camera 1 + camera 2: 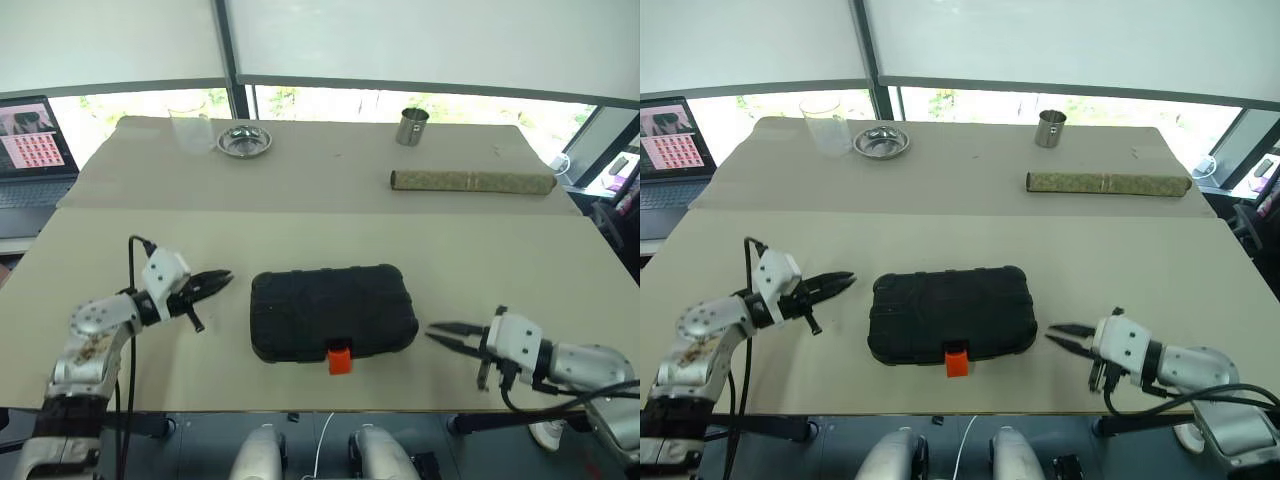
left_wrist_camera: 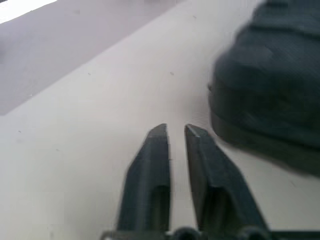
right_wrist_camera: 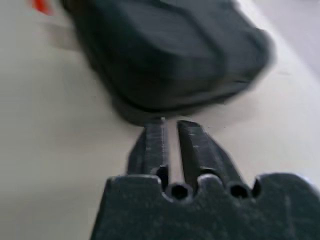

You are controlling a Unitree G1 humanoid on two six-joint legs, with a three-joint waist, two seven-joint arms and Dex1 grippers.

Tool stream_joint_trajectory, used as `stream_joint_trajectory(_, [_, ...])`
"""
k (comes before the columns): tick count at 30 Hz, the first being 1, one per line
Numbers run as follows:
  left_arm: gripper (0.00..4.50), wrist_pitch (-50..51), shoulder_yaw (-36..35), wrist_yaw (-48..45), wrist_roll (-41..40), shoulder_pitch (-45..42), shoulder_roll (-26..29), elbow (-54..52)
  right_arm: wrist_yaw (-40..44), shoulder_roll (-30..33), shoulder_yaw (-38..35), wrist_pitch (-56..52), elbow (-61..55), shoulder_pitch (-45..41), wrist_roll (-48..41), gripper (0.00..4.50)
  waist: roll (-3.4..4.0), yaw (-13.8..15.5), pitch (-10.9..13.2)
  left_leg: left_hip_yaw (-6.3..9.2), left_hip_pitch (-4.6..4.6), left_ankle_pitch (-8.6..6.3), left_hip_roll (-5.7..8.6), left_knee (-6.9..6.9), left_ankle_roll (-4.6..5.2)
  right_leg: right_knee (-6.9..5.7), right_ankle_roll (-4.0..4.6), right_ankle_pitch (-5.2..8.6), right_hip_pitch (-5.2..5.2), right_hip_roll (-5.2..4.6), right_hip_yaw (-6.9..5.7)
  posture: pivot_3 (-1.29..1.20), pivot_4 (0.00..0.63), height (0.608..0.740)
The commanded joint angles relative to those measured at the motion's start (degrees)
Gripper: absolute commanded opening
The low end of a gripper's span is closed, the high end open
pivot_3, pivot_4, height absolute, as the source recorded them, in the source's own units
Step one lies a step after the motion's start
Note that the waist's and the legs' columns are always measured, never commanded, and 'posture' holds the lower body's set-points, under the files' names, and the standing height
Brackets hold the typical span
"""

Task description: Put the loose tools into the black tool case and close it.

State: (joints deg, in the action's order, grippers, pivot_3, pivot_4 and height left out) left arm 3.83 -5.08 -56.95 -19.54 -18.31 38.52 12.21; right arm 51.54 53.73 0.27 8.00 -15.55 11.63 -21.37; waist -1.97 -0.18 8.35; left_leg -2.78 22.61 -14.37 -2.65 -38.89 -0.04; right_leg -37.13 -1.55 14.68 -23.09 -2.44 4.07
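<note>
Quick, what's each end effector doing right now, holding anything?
Left end effector: closed, empty, left of the case.
Right end effector: closed, empty, right of the case.

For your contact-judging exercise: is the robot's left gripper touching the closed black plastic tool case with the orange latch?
Apart. In the left eye view, bare table shows between the shut left gripper and the black plastic tool case.

Bright daylight from windows (image 1: 150, 105) behind table (image 1: 300, 230); soft shadows; wrist views blurred, black tool case (image 3: 170, 55) smeared
</note>
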Motion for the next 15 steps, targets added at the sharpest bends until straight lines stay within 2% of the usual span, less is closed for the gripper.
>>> stream_joint_trajectory(1, [0.0,3.54,2.94,-1.26,1.43,-5.15,-0.95,3.79,-0.69,-1.26,1.67,-7.73,-6.07,1.02,-1.2,0.03,-0.09,-0.19,-0.02,0.04,0.02,0.0,-0.02,-0.02,0.0,0.0,0.0,0.0,-0.01,0.06,-0.02,0.0,0.15,0.74])
stream_joint_trajectory(3, [0.0,6.86,5.27,-3.12,1.78,-7.2,-1.34,5.22,-0.07,-1.44,5.05,-9.11,-6.58,1.38,3.52,0.03,-0.09,-0.57,-0.02,0.01,0.04,0.0,0.0,-0.01,0.0,0.01,0.0,0.0,-0.03,0.06,0.02,0.0,0.15,0.74])
stream_joint_trajectory(7, [0.0,8.68,9.47,-5.19,4.97,-10.49,-2.08,8.96,-3.49,-6.21,11.11,-12.66,-4.89,-4.59,11.07,0.03,-0.14,-0.93,-0.04,0.01,0.15,-0.01,0.02,-0.01,0.01,0.02,-0.01,0.01,-0.17,0.06,0.03,0.0,0.15,0.74])
stream_joint_trajectory(15, [0.0,13.14,8.69,-8.24,2.57,-4.98,-0.6,2.81,-4.44,-11.66,12.27,-12.71,1.28,-13.3,15.67,0.03,-0.19,-0.85,-0.02,0.05,0.14,0.01,-0.06,-0.04,-0.02,0.01,0.01,0.0,-0.15,0.18,0.06,0.0,0.15,0.74])
